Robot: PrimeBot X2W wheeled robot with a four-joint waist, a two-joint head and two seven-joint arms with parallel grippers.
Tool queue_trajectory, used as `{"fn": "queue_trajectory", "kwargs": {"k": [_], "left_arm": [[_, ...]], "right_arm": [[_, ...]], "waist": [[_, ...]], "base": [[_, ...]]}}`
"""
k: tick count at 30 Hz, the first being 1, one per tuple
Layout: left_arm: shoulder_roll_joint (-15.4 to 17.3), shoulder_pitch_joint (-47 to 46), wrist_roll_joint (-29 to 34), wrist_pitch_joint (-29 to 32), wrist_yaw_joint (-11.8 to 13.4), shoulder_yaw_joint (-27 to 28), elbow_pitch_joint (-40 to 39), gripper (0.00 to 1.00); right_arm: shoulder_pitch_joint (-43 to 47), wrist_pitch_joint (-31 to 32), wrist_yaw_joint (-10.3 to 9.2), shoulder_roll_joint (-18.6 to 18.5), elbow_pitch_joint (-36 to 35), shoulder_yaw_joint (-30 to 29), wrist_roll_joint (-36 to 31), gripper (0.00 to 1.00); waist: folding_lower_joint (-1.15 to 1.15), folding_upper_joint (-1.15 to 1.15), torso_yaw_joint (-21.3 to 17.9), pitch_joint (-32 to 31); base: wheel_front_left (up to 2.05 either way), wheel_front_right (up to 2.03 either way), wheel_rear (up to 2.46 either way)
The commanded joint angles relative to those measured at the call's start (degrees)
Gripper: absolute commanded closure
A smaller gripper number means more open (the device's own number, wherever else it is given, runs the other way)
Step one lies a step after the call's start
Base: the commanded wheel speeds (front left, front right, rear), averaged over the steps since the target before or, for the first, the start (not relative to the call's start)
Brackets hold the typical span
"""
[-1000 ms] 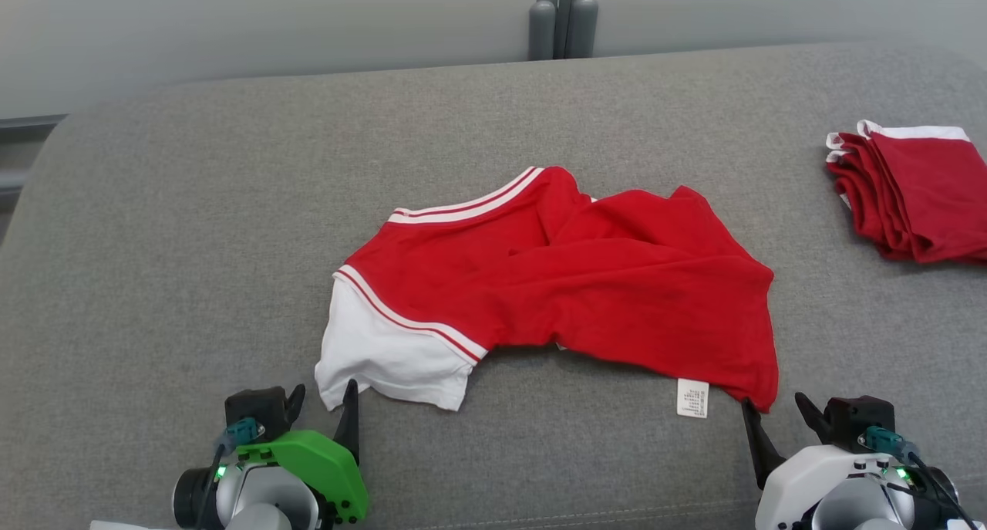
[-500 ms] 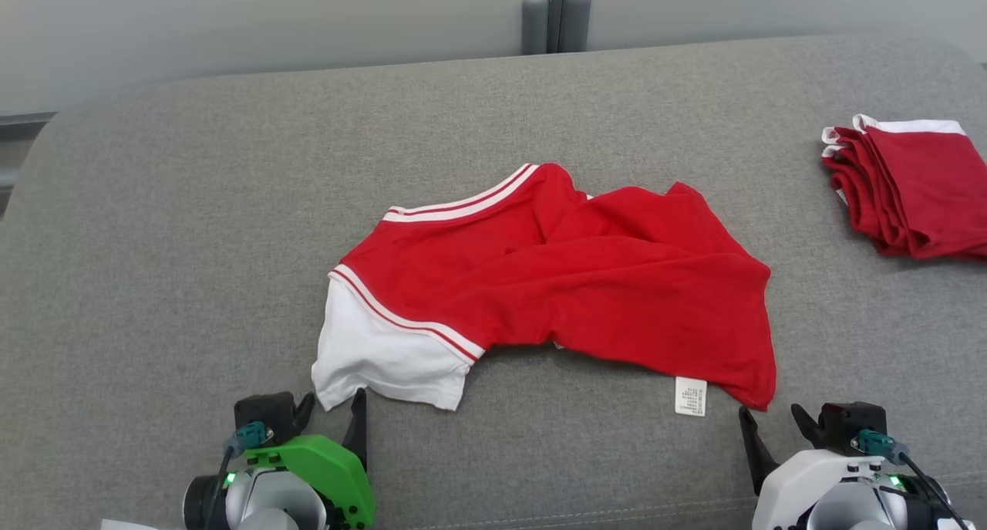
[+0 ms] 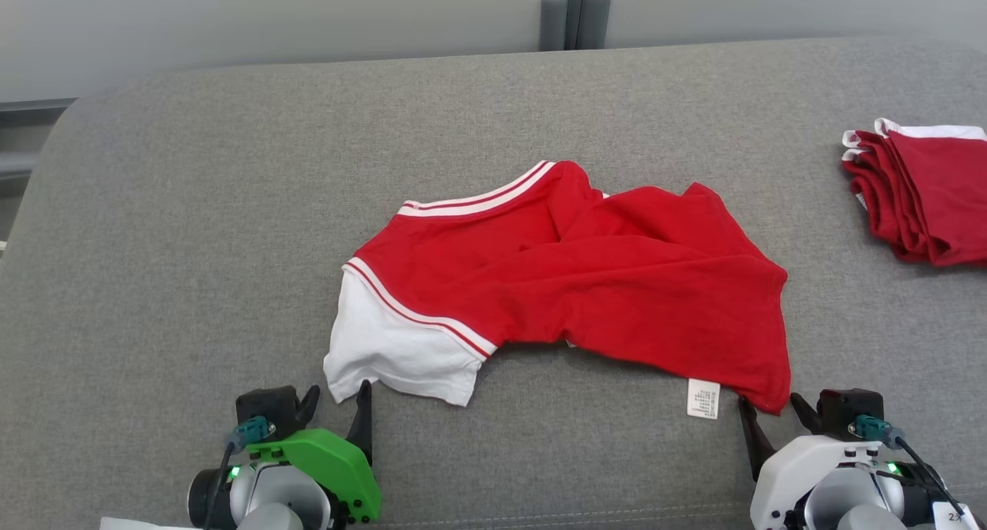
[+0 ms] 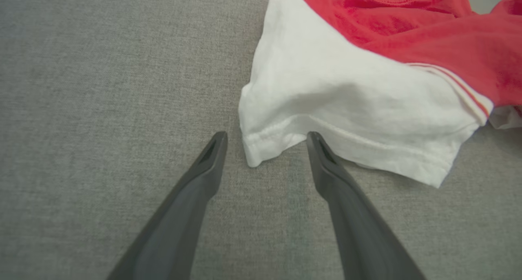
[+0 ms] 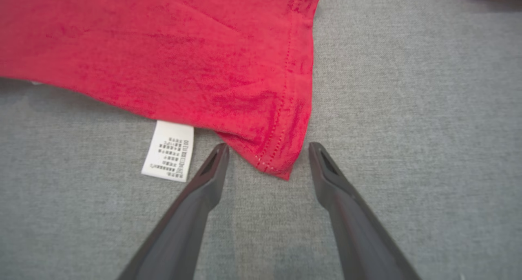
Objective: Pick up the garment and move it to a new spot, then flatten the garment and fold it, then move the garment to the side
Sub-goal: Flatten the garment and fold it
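Red-and-white garment [image 3: 586, 283] lies crumpled at frame centre on the grey upholstered surface [image 3: 193, 229]. Left hand [image 3: 338, 389], lower left, is spread wide and empty, fingertips flanking the white sleeve corner. Right hand [image 3: 768, 400], lower right, is likewise spread and empty, flanking the red hem corner.

left pincer [image 3: 338, 389]: spread wide, pointing forward | right pincer [image 3: 768, 400]: spread wide, pointing forward

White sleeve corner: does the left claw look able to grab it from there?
Probably yes. The left gripper stands open, one finger on either side of the white sleeve corner, which lies on the grey cushion with nothing over it or in the way.
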Motion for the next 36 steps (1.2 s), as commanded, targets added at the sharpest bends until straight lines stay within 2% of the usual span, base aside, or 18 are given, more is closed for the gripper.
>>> {"fn": "queue_trajectory", "kwargs": {"k": [1,3,4,5,6,9,10,11,12,13,14,15,16,17,21,28,36], "left_arm": [[0.25,-0.34,-0.44,0.39,0.26,-0.16,-0.49,0.0],[0.22,-0.37,-0.81,0.9,0.18,-0.33,-0.88,0.0],[0.2,-0.33,-0.83,1.12,0.24,-0.4,-1.06,0.11],[0.19,-0.31,-0.96,1.32,0.3,-0.49,-1.25,0.15],[0.19,-0.32,-1.09,1.44,0.34,-0.58,-1.33,0.24],[0.23,-0.62,-1.0,1.69,0.47,-0.75,-1.3,0.27],[0.25,-0.84,-0.96,1.76,0.56,-0.83,-1.24,0.31],[0.25,-1.09,-0.99,1.77,0.56,-0.89,-1.16,0.39],[0.24,-1.33,-1.02,1.79,0.58,-0.95,-1.07,0.62],[0.24,-1.6,-1.02,1.78,0.6,-1.05,-0.95,0.97],[0.22,-1.88,-1.02,1.64,0.63,-1.16,-0.97,1.0],[0.2,-2.13,-1.08,1.41,0.67,-1.24,-0.98,1.0],[0.18,-2.35,-1.2,1.29,0.68,-1.31,-0.99,1.0],[0.15,-2.5,-1.33,1.02,0.66,-1.37,-1.01,1.0],[0.06,-2.41,-2.23,-0.06,0.11,-1.12,-1.33,1.0],[-0.18,-0.71,-8.61,-2.78,-1.16,1.38,-4.33,1.0],[-0.23,-1.57,-12.55,-4.73,-0.55,2.87,-12.07,1.0]], "right_arm": [[-0.79,0.12,-0.07,-0.14,0.34,-0.18,-0.57,0.0],[-1.07,0.31,-0.07,-0.14,0.68,-0.51,-1.03,0.0],[-1.2,0.48,-0.07,-0.14,0.86,-0.64,-1.08,0.0],[-1.42,0.57,-0.07,-0.13,1.03,-0.71,-1.01,0.0],[-1.66,0.68,-0.07,-0.14,1.2,-0.73,-1.17,0.0],[-2.16,0.61,-0.07,-0.13,1.7,-0.91,-1.4,0.0],[-2.31,0.54,-0.07,-0.13,1.88,-0.96,-1.4,0.0],[-2.49,0.52,-0.07,-0.13,2.07,-0.96,-1.36,0.0],[-2.71,0.62,-0.07,-0.13,2.21,-0.9,-1.32,0.0],[-2.92,0.68,-0.07,-0.13,2.39,-0.81,-1.26,0.13],[-3.07,0.7,-0.07,-0.11,2.51,-0.73,-1.29,0.55],[-3.09,0.66,-0.07,-0.11,2.62,-0.69,-1.26,0.8],[-3.09,0.58,-0.07,-0.11,2.72,-0.67,-1.23,0.98],[-3.11,0.62,-0.07,-0.11,2.85,-0.66,-1.25,1.0],[-3.14,0.11,-0.08,-0.14,2.93,-0.66,-0.96,1.0],[-2.06,-1.96,-0.07,-0.15,0.33,-0.12,0.19,1.0],[-3.01,-0.64,-0.07,-0.14,-6.29,0.4,-0.32,1.0]], "waist": [[0.0,0.0,0.36,0.34],[0.0,0.0,0.54,0.56],[0.0,0.0,0.62,0.66],[0.0,0.0,0.67,0.77],[0.0,0.0,0.72,0.91],[0.0,0.0,0.82,1.32],[0.0,0.0,0.85,1.52],[0.0,0.0,0.91,1.69],[0.0,0.0,0.97,1.86],[0.0,0.0,1.03,2.04],[0.0,0.0,1.08,2.19],[0.0,0.0,1.13,2.34],[0.0,0.0,1.18,2.46],[0.0,0.0,1.22,2.51],[0.0,0.0,1.27,2.35],[0.0,0.0,1.15,0.35],[0.0,0.0,0.71,-1.34]], "base": [[0.0,0.0,0.0],[0.0,0.0,0.0],[0.0,0.0,0.0],[0.0,0.0,0.0],[0.0,0.0,0.0],[0.0,0.0,0.0],[0.0,0.0,0.0],[0.0,0.0,0.0],[0.0,0.0,0.0],[0.0,0.0,0.0],[0.0,0.0,0.0],[0.0,0.0,0.0],[0.0,0.0,0.0],[0.0,0.0,0.0],[0.0,0.0,0.0],[0.0,0.0,0.0],[0.0,0.0,0.0]]}}
